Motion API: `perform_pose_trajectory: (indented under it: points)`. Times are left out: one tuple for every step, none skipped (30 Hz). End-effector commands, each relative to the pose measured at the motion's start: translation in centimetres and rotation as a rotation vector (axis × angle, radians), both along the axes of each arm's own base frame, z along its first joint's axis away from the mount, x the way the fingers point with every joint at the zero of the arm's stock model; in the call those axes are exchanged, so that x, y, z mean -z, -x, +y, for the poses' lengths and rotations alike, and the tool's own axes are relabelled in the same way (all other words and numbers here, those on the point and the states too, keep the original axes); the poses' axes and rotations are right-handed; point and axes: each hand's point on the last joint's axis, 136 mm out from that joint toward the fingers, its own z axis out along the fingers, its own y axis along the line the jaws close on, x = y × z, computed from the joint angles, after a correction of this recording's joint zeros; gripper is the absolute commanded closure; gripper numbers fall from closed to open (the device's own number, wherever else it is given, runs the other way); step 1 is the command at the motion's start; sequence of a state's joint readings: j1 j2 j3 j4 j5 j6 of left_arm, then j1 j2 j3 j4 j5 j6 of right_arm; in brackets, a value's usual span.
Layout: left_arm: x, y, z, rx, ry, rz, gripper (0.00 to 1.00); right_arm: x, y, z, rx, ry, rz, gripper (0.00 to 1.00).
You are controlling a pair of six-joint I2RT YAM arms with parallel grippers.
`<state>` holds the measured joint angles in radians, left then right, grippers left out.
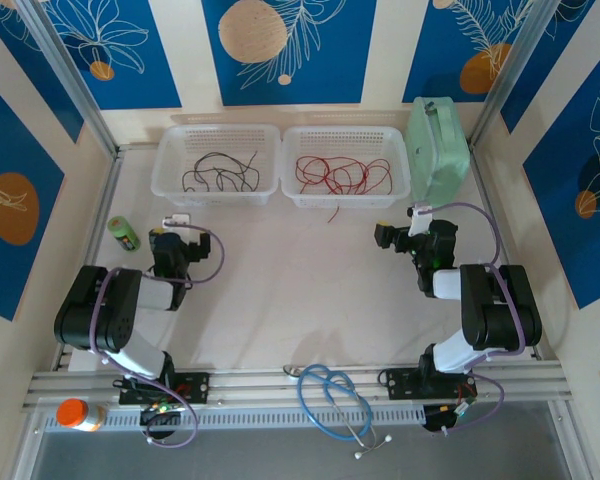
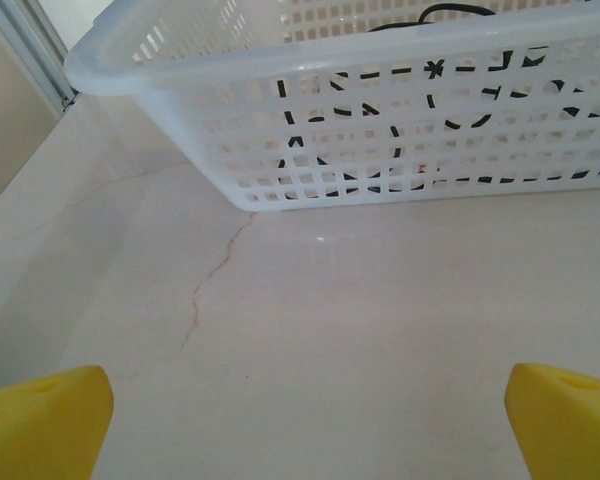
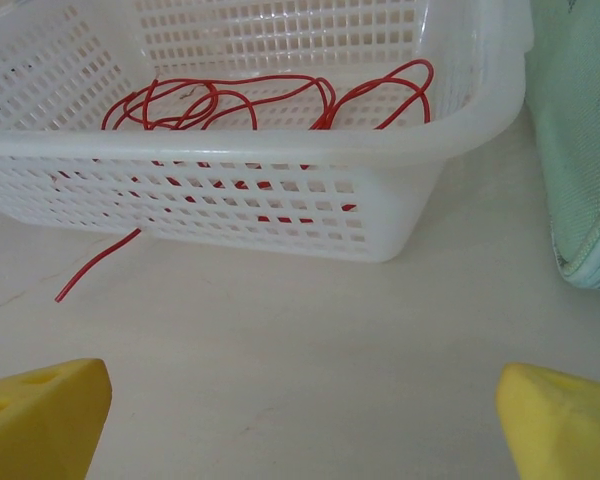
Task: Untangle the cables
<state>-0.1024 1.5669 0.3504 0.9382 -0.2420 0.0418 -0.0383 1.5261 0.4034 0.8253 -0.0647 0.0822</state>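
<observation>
— So, what are the 2 grippers doing?

— Both are spread wide with nothing in them. The left gripper [image 2: 300, 425] shows its yellow fingers [image 2: 40, 420] at the 2 bottom corners of its wrist view, with bare table [image 2: 330, 320] between them. The right gripper [image 3: 300, 425] looks the same: jaws far apart, nothing held.

— And the wires?

— The black wires [image 1: 220, 172] lie in loose curls in the left basket [image 1: 170, 150], straight ahead of the left gripper and well clear of it. From that wrist they show as dark dashes through the lattice wall.

— The red ones?

— The red wires [image 3: 270, 95] are looped in the right basket [image 3: 460, 140], ahead of the right gripper. 1 end pokes out at the foot of the near wall and lies on the table, ahead and to the left of that gripper, touching neither finger.

— Anything else close by?

— A green pouch [image 3: 580, 150] sits just right of that basket, ahead-right of the right gripper. A small green bottle [image 1: 123, 233] lies just left of the left gripper. A blue stethoscope [image 1: 330, 400] is behind both grippers, between the arm bases.
</observation>
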Motion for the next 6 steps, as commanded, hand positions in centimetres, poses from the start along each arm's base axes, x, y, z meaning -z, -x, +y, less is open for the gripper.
perform_pose_trajectory:
  points:
    - [-1.12,-0.67,-0.16,0.012,0.036,-0.046,0.0,-0.34,-0.05,0.38,-0.01,0.001,-0.009,0.01]
    - [-1.16,-0.65,-0.15,0.012,0.036,-0.048,0.0,-0.34,-0.06,0.41,-0.008,0.005,-0.009,0.01]
    - [-1.17,-0.65,-0.12,0.012,0.036,-0.048,0.0,-0.35,-0.08,0.41,-0.007,0.005,-0.009,0.01]
    - [-1.21,-0.63,-0.14,0.013,0.034,-0.05,0.0,-0.38,-0.1,0.4,-0.007,0.006,-0.01,0.01]
    - [-1.16,-0.59,-0.17,0.014,0.035,-0.049,0.0,-0.37,-0.1,0.39,-0.007,0.005,-0.009,0.01]
    - [-1.15,-0.57,-0.15,0.014,0.034,-0.049,0.0,-0.39,-0.1,0.38,-0.006,0.006,-0.01,0.01]
